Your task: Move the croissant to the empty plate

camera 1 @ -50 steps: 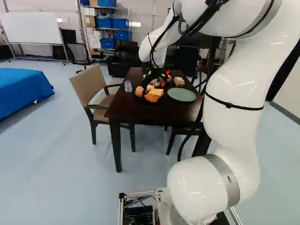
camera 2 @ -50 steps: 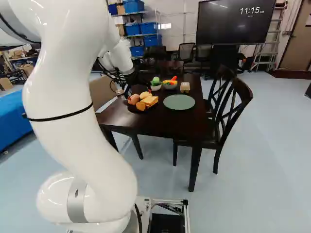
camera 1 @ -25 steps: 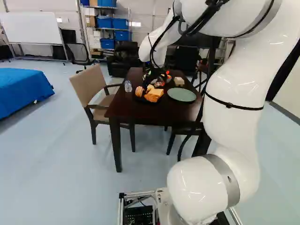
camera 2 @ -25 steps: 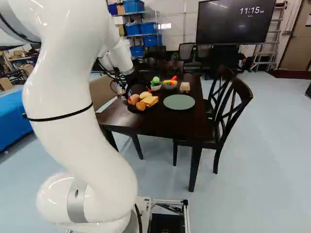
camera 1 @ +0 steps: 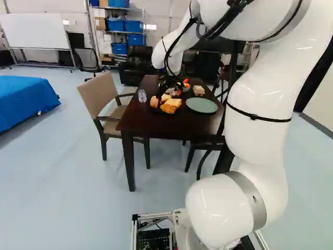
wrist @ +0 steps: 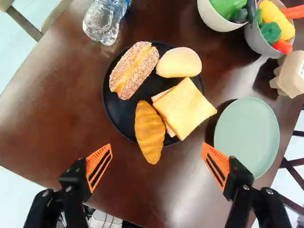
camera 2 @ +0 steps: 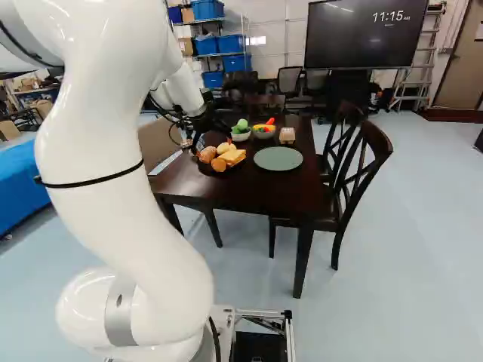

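A glossy white arm [camera 2: 128, 143] with rounded housings is noted. The lowest joint [camera 2: 79, 313] is banded by a silver-grey metal collar [camera 2: 118, 311]. A thin black strap [camera 1: 253, 116] is fitted; black flexible cables [camera 1: 222, 24] are routed externally. The black two-fingered gripper [camera 2: 201, 136] is fitted with slotted orange pads [wrist: 96, 161] and round screws [wrist: 270, 191].

Golden croissant [wrist: 150, 130] overhangs the black plate [wrist: 122, 114] near the empty green plate [wrist: 247, 135].

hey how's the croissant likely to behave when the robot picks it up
The croissant looks glossy and smoothly molded, so it may be a stiff, light fake that could slip a little. Its rounded, tapering shape might roll or swivel if nudged. One tip overhangs the black plate, so pressing there could tip it.
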You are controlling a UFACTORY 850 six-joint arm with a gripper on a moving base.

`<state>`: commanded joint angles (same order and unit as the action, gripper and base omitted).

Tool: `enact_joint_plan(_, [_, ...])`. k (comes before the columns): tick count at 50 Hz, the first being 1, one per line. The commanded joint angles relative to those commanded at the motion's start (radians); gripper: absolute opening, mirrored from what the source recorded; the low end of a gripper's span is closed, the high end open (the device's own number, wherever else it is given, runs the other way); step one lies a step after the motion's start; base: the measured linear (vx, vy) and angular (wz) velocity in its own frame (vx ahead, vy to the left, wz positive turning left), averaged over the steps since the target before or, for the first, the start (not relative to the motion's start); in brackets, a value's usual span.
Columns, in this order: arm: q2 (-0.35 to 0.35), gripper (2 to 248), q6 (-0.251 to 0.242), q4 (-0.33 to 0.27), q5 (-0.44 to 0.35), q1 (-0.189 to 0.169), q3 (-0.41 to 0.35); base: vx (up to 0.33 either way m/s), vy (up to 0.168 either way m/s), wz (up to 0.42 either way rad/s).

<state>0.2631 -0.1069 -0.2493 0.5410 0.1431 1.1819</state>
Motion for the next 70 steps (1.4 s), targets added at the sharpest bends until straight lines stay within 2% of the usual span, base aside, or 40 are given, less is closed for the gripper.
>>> enact_joint_plan(33, [0.094,247,0.000,0.000,0.000,-0.001,0.025,0.000,0.000,0.000])
enact_joint_plan(70, [0.116,247,0.000,0.000,0.000,-0.003,0.054,0.000,0.000,0.000])
